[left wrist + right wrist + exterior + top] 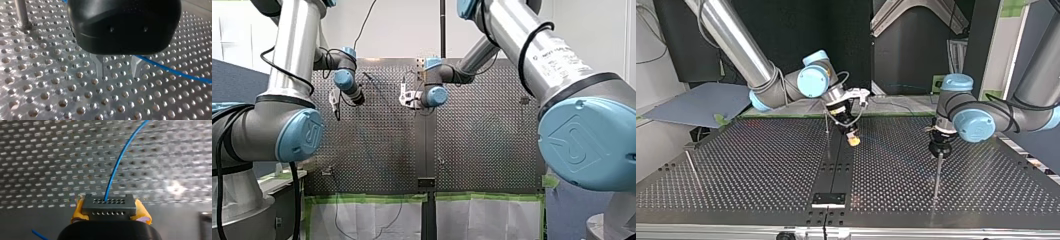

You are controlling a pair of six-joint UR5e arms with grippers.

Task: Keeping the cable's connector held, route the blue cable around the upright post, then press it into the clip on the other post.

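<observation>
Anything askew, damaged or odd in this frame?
Nothing stands out. The grey rectangular connector sits square between my right gripper's yellow pads; the thin blue cable leaves it in a smooth, unkinked curve and runs past my left gripper, whose jaws stand open.

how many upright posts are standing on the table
3, by the top view: one post near the middle beside my right gripper, one at the right beside my left gripper, one at the far left. The arms may hide more.
</observation>
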